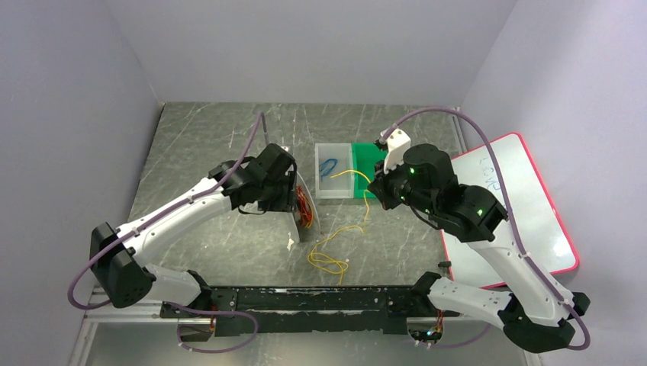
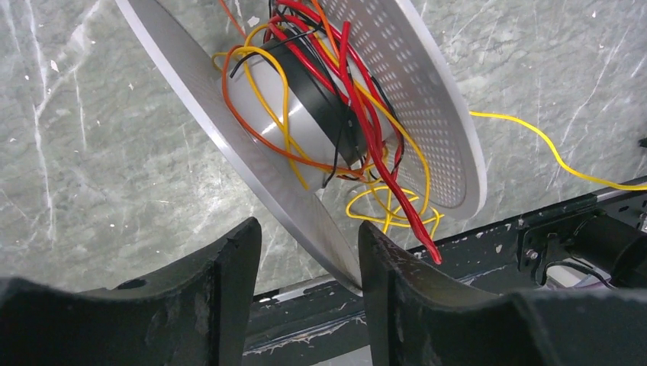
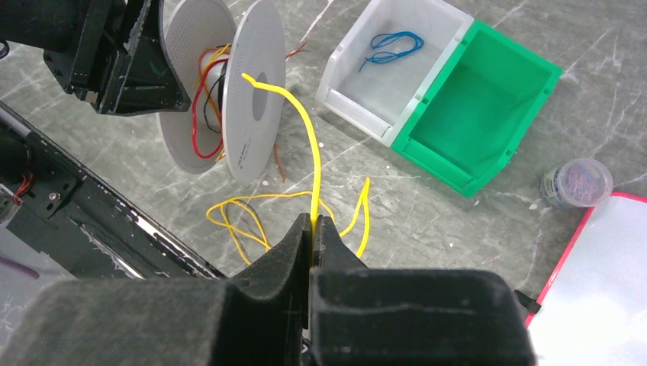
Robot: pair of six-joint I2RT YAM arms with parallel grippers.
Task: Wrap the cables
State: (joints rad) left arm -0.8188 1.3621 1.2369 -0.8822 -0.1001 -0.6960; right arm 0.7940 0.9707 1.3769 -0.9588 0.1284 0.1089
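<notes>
A white spool [image 2: 305,107] with perforated flanges stands tilted on the table, with red, orange, yellow and black cables [image 2: 358,99] wound loosely on its hub. It also shows in the top view [image 1: 303,207] and the right wrist view [image 3: 255,99]. My left gripper [image 2: 309,252] is open and straddles the edge of one flange, which touches only the right finger. My right gripper [image 3: 314,221] is shut on a yellow cable [image 3: 305,145] and holds it above the table right of the spool. The cable's free end sticks up; the rest lies in loops [image 1: 328,259] on the table.
A clear bin [image 1: 333,171] holding a small blue wire coil stands behind, with a green bin [image 1: 368,162] beside it. A red-edged whiteboard [image 1: 519,206] lies at the right, a small jar [image 3: 577,181] near it. A black rail [image 1: 305,297] runs along the near edge.
</notes>
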